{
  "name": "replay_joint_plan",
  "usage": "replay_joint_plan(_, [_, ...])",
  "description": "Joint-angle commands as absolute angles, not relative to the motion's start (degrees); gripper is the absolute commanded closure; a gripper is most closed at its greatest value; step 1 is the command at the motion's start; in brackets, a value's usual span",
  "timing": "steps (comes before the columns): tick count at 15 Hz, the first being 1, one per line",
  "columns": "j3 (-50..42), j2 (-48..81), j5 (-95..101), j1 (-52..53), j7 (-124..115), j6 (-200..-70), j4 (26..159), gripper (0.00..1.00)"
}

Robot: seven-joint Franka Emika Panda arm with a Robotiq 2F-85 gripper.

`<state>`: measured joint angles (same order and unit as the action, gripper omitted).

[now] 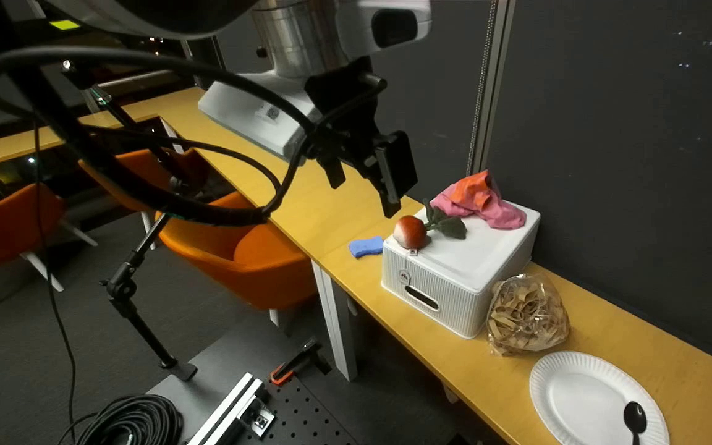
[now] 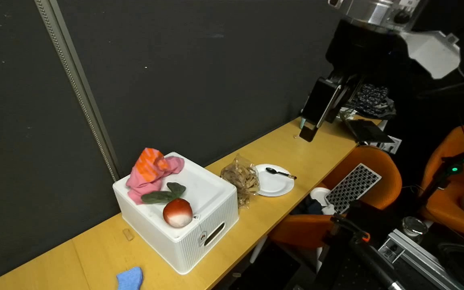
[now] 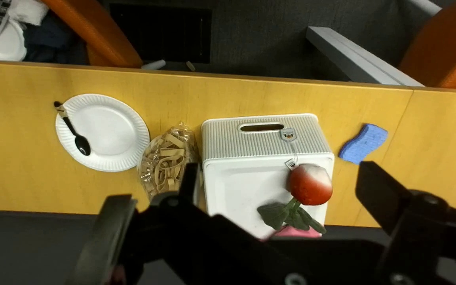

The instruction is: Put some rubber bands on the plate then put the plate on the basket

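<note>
In an exterior view, the gripper (image 1: 365, 194) hangs high, jaws parted with nothing between them, the rubber bands (image 1: 523, 318) lower down to the picture's right, just beside the basket (image 1: 479, 253). In an exterior view, the bands lie between basket and plate (image 2: 275, 187). In the wrist view, they sit picture-left, partly behind a finger (image 3: 189, 178), so reaching them likely means shifting that way; flat tan loops show through a crinkled clear bag (image 3: 168, 162), the plate is round and fluted, the basket ribbed white plastic

Leafy red-white vegetable (image 3: 307, 190), pink-orange cloth (image 1: 479, 202), blue sponge (image 1: 366, 247), black spoon (image 1: 635, 419).
</note>
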<state>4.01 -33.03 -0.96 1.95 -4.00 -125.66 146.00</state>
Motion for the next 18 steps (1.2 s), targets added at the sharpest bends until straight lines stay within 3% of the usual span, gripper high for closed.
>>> replay_joint_plan(1, [8.04, -35.83, 4.37, 2.32, -4.90, -124.95, 147.03, 0.00])
replay_joint_plan(9, [8.38, -26.67, 21.21, -4.10, -5.07, -142.51, 148.15, 0.00])
replay_joint_plan(13, [7.44, -14.78, 29.66, -11.32, -7.63, -153.97, 144.12, 0.00])
replay_joint_plan(18, [7.28, 1.70, 28.34, -11.42, -6.11, -166.56, 137.14, 0.00])
